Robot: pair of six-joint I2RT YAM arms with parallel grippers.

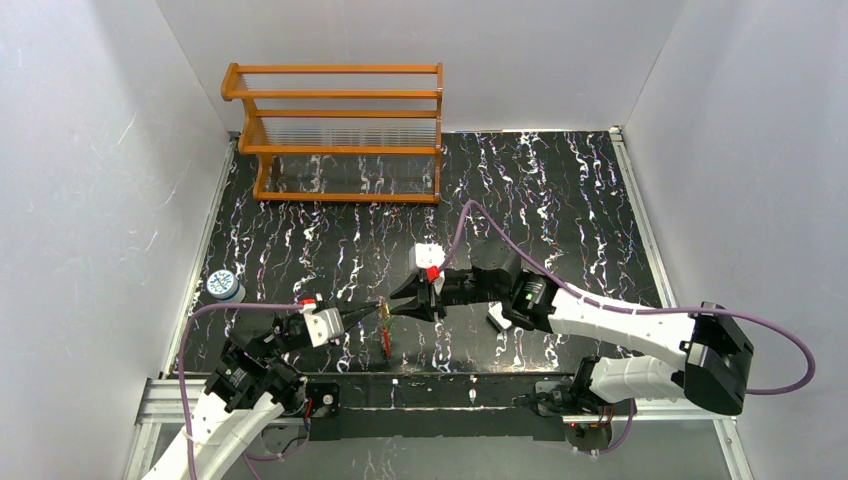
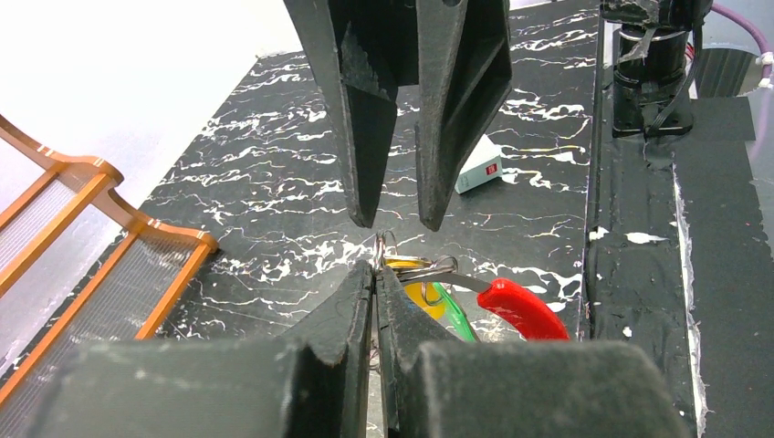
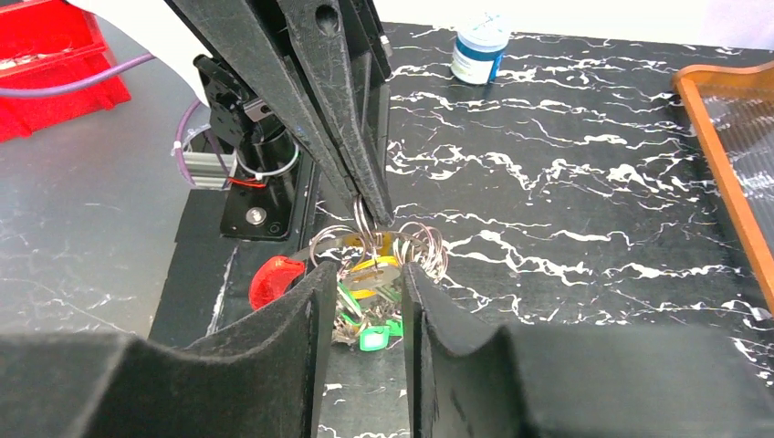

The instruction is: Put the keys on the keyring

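Observation:
The keyring (image 2: 520,308), a thin band with a red section, hangs well above the table with small silver split rings (image 3: 424,246) bunched on it. A yellow-headed key (image 2: 424,297) and a green-headed key (image 3: 372,339) dangle from the bunch. My left gripper (image 2: 376,266) is shut on a silver ring at the top of the bunch. My right gripper (image 3: 367,274) faces it tip to tip in the top view (image 1: 395,305). It is open, with its fingertips just short of the keys and gaps showing.
An orange rack (image 1: 340,130) stands at the back left. A small white box with a red mark (image 1: 427,257) lies behind the right gripper, under the right arm. A blue-lidded jar (image 1: 222,285) sits at the left edge.

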